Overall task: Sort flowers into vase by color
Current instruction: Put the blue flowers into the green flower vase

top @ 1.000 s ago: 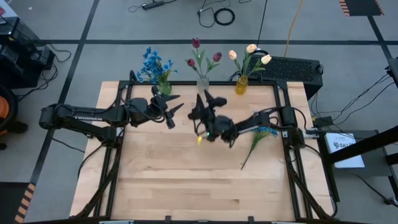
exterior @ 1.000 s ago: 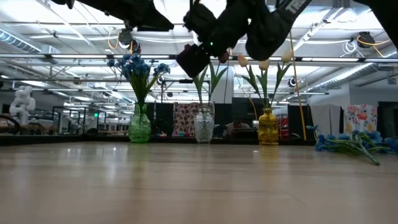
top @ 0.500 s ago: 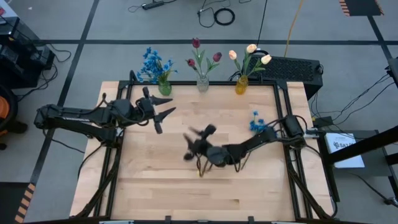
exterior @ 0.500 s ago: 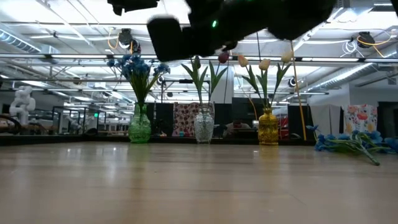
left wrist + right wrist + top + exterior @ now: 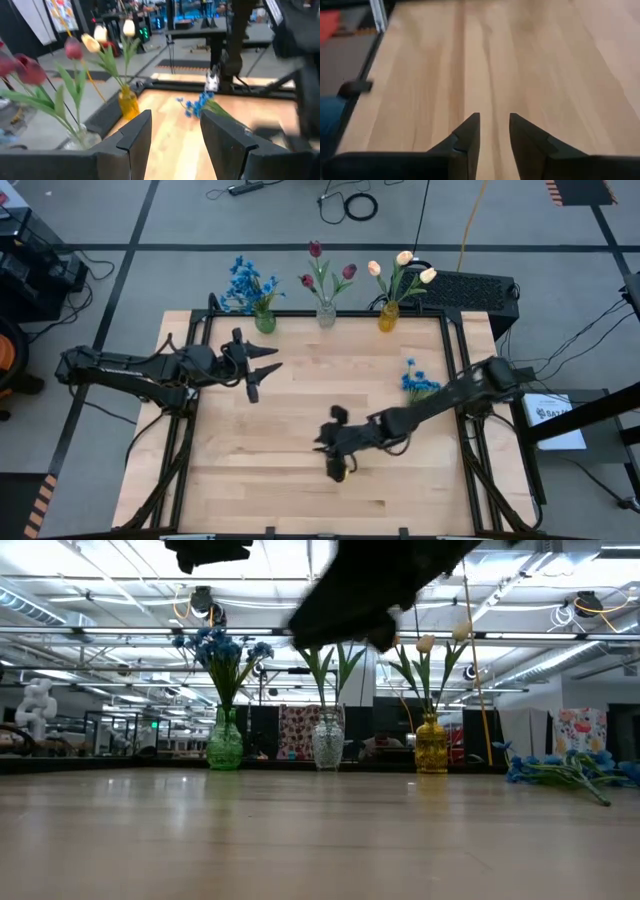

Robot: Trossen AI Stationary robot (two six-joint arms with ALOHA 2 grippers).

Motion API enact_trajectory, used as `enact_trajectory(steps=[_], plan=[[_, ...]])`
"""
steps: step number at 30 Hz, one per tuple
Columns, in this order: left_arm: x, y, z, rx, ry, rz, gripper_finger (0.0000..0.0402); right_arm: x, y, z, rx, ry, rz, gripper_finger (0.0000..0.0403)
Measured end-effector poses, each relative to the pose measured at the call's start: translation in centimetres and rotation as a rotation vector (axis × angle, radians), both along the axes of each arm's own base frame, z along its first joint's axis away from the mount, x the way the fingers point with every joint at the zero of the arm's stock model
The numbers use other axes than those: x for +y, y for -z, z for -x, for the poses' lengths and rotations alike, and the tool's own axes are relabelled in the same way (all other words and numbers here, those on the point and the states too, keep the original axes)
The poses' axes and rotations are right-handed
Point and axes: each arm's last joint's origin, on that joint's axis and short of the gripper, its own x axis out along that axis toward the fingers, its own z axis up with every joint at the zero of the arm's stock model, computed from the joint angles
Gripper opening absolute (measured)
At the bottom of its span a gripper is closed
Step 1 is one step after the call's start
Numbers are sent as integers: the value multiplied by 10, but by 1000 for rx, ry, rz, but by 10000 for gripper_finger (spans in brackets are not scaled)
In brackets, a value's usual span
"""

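1. The left gripper (image 5: 258,370) hangs over the left back part of the table (image 5: 250,480), in front of the green vase (image 5: 264,322) with blue flowers (image 5: 243,280); its fingers stand apart and hold nothing, and since a second ago it has drawn back a little to the left
2. In the middle at the back, the clear vase (image 5: 326,315) holds the dark red tulips (image 5: 315,250); a second ago the right gripper was just in front of it, so I judge the red group is finished
3. The right gripper (image 5: 335,460) has now moved to the bare wood in the middle of the table; its fingers (image 5: 470,135) have a narrow gap, nothing is between them, and they are closing
4. At the back right, the yellow vase (image 5: 388,317) holds the cream tulips (image 5: 403,258)
5. One loose blue flower (image 5: 415,378) lies on the table near the right edge, well apart from both grippers; it is the only one left, and it belongs in the green vase
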Motion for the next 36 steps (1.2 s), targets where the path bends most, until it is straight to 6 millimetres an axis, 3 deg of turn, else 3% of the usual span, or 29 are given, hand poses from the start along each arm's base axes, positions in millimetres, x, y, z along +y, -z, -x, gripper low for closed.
enact_trajectory(steps=[4, 9, 13, 16, 20, 25, 30, 36], plan=[[-5, 6, 1, 49, 17, 45, 176, -9, -38, 44, 171, 88, -69, 89], [-12, 12, -2, 75, 44, 91, 176, -22, -79, 108, 240, 487, -203, 93], [-18, 17, -9, 103, 63, 101, 176, -19, -84, 150, 346, 760, -312, 106], [-20, 22, -13, 124, 66, 103, 176, -13, -77, 168, 429, 937, -334, 120], [-21, 28, -19, 151, 59, 125, 176, -7, -62, 171, 554, 1142, -356, 141], [-23, 35, -25, 179, 61, 148, 176, 4, -39, 158, 648, 1169, -325, 171], [-32, 43, -30, 210, 90, 166, 176, 16, -11, 138, 637, 1138, -265, 198], [-44, 45, -31, 215, 132, 184, 176, 21, 21, 128, 586, 1372, -252, 225]])
